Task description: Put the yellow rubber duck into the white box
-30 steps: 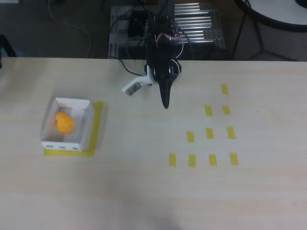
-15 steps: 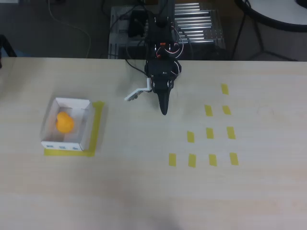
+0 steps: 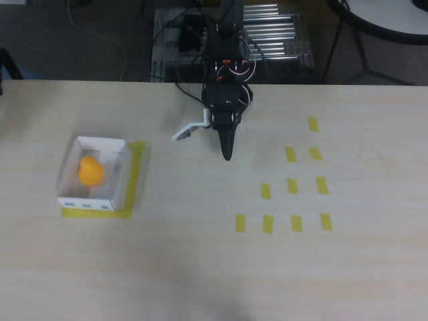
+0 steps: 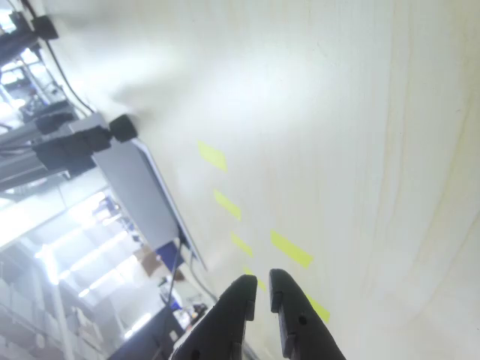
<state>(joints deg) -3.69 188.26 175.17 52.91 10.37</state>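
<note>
The yellow rubber duck (image 3: 89, 170) stays in the white box (image 3: 118, 175); the pincer (image 3: 227, 153), now closed and empty, has dipped lower

You see a pale, smooth wood-grain table (image 3: 200, 267) with a soft sheen, matt yellow tape rectangles (image 3: 292, 186) stuck flat on it, a thin white cardboard box (image 3: 92, 172) holding a smooth orange-yellow rubber duck (image 3: 89, 170), and the gripper (image 4: 260, 289) in glossy black plastic.
</note>
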